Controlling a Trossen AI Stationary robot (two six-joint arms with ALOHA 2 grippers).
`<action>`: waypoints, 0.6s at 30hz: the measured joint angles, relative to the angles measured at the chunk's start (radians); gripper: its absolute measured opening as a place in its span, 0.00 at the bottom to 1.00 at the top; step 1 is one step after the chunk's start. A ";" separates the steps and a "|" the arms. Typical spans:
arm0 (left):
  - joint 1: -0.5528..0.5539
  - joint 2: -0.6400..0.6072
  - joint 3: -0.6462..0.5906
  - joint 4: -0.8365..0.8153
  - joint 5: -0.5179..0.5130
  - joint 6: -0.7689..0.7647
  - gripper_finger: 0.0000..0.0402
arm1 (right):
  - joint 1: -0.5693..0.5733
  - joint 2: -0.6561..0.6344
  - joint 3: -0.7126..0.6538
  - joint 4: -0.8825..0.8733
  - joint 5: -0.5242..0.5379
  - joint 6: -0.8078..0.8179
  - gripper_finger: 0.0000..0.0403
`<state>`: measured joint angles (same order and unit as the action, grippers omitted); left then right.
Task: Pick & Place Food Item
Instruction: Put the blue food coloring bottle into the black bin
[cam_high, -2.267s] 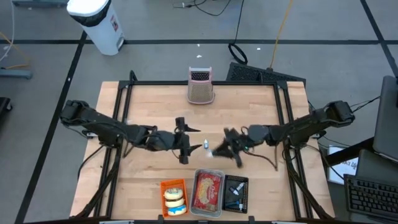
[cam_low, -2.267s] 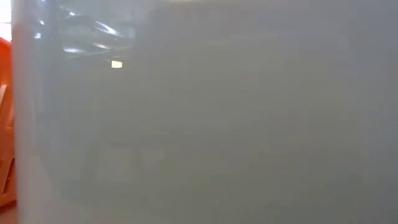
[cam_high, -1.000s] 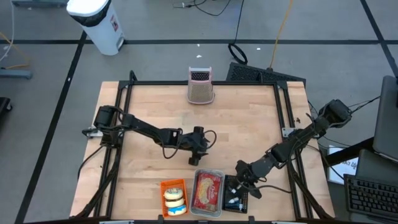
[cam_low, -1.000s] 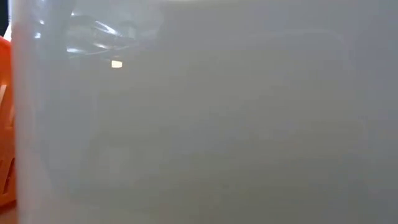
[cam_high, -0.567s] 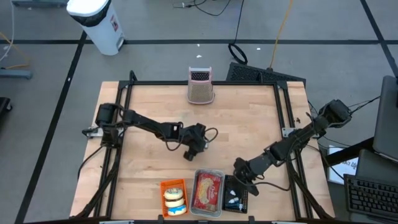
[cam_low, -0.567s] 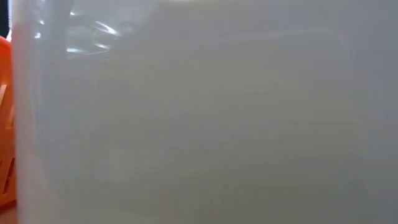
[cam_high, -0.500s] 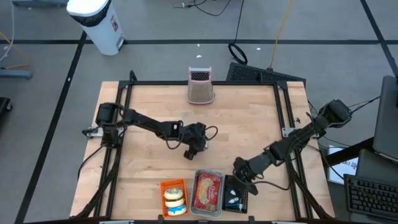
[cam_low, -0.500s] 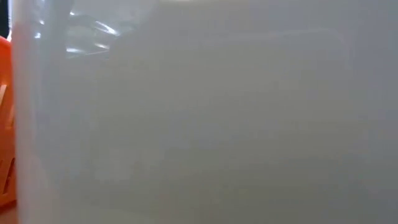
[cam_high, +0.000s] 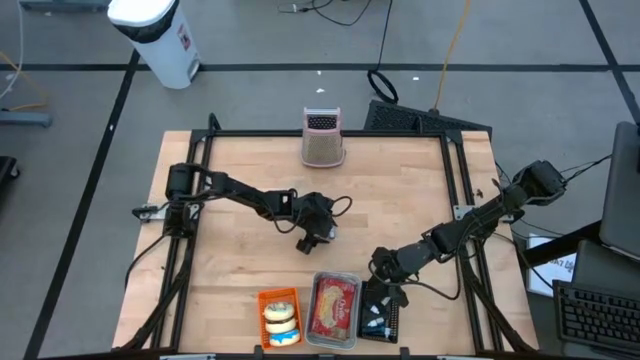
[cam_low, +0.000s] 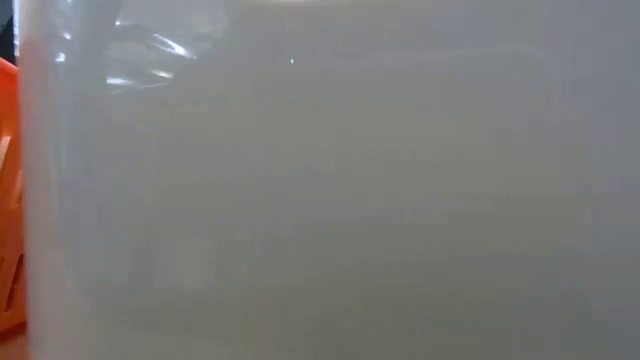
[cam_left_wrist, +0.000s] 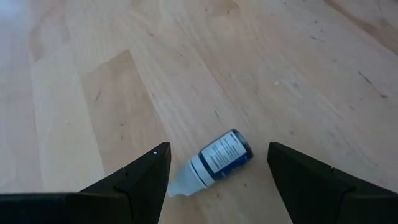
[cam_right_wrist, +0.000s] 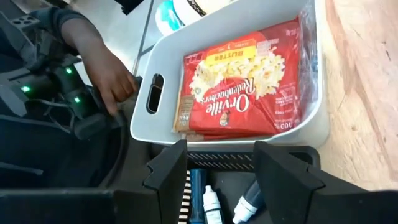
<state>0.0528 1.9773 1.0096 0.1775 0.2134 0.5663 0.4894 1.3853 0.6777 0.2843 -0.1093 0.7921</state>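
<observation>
A small dropper bottle (cam_left_wrist: 219, 158) with a blue-and-white label lies on its side on the wooden table. My left gripper (cam_left_wrist: 217, 149) hangs open just over it near the table's middle (cam_high: 306, 243), one finger on each side, touching nothing. My right gripper (cam_high: 388, 288) is open and empty over the far end of a black bin (cam_high: 380, 315). That bin holds small bottles (cam_right_wrist: 211, 204). Beside it a white bin (cam_right_wrist: 155, 134) holds a red popcorn bag (cam_right_wrist: 239, 87).
An orange bin (cam_high: 280, 318) with round pastries stands left of the white bin at the near edge. A pink grater-like object (cam_high: 323, 140) stands at the far edge. A person's hand (cam_right_wrist: 109, 71) rests by the white bin's end. The low view is filled by a bin's pale wall (cam_low: 320, 200).
My left gripper has rolled about its own line and sunk a long way toward the bottle, staying open. My right gripper has moved from near the table's middle to over the black bin, and is now open and empty.
</observation>
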 joint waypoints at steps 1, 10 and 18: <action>0.000 0.009 0.000 0.008 0.003 0.000 0.68 | -0.002 0.000 0.000 0.001 0.000 0.000 0.42; 0.017 0.014 0.002 -0.024 0.010 -0.061 0.68 | -0.026 0.000 0.000 0.002 -0.017 0.008 0.42; 0.038 0.016 0.001 -0.069 0.052 -0.142 0.48 | -0.032 0.000 0.000 0.003 -0.027 0.011 0.42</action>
<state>0.0907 1.9934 1.0107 0.1085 0.2656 0.4245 0.4576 1.3853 0.6777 0.2870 -0.1361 0.8032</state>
